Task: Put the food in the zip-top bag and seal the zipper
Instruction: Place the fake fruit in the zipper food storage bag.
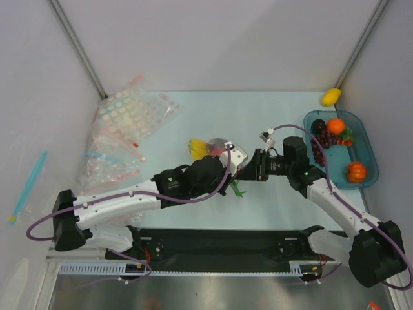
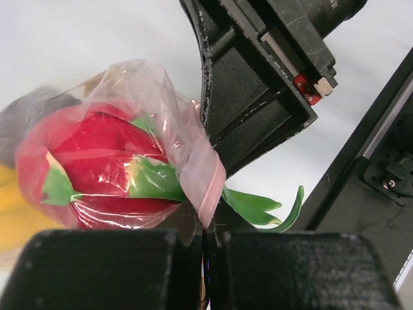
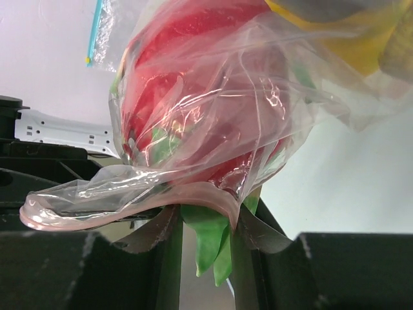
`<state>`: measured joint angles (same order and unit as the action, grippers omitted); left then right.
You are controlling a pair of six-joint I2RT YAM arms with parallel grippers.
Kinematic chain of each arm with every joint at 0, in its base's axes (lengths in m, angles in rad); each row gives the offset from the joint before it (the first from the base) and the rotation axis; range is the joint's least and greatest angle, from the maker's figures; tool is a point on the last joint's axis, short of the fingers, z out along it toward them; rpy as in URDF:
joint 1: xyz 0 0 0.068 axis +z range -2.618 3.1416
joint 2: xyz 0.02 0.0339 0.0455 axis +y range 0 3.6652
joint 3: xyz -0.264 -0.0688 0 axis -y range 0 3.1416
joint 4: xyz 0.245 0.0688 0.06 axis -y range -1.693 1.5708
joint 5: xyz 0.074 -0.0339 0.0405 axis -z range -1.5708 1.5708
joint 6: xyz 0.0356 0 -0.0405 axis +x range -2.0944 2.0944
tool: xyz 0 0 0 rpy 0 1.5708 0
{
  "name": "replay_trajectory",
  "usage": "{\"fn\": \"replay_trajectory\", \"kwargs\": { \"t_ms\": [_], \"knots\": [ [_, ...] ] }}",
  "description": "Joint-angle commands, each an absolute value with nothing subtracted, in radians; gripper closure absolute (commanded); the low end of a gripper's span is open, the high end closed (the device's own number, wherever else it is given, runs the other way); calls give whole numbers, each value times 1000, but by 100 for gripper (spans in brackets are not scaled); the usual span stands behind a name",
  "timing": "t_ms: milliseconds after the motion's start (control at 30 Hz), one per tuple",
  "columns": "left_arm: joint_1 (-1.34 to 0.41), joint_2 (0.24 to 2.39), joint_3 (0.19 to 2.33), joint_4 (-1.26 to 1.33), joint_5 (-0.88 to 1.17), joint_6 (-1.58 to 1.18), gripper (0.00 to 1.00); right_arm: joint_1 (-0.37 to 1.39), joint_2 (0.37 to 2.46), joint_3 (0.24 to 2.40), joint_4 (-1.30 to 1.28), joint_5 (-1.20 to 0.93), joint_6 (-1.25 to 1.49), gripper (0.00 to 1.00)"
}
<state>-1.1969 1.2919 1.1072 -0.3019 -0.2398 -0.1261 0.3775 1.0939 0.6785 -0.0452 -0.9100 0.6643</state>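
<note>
The zip-top bag (image 1: 211,148) hangs between both arms at mid-table. Inside it are a pink dragon fruit (image 2: 97,155) and a yellow banana bunch (image 1: 197,147). My left gripper (image 2: 208,236) is shut on the pink zipper (image 2: 200,174) at one end of the mouth. My right gripper (image 3: 203,245) faces it, with jaws closed partway around the dragon fruit's green leaves (image 3: 210,239). The leaves poke out of the mouth, and the zipper strip (image 3: 213,197) curves over them. An orange fruit (image 1: 335,125) and a dark fruit (image 1: 319,125) lie in the teal tray (image 1: 370,148).
The tray at the right also holds grapes (image 1: 322,143) and a small pumpkin (image 1: 356,171). A yellow lemon (image 1: 331,97) lies behind it. Spare plastic bags (image 1: 129,119) are piled at the back left, and a blue-edged one (image 1: 29,184) lies at the far left.
</note>
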Motion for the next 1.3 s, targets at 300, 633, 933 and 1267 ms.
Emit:
{"fn": "replay_trajectory", "kwargs": {
  "t_ms": [300, 633, 933, 1267],
  "knots": [
    [-1105, 1183, 1051, -295, -137, -294, 100, 492, 933, 779, -93, -638, 425, 100],
    [-1085, 1253, 1054, -258, -46, -325, 100, 577, 943, 684, 158, -526, 563, 91],
    [-944, 1267, 1065, -232, 94, -431, 100, 574, 913, 640, 245, -488, 624, 37],
    [-804, 1236, 1074, -183, 222, -561, 100, 555, 769, 626, 173, -377, 574, 25]
  ]
}}
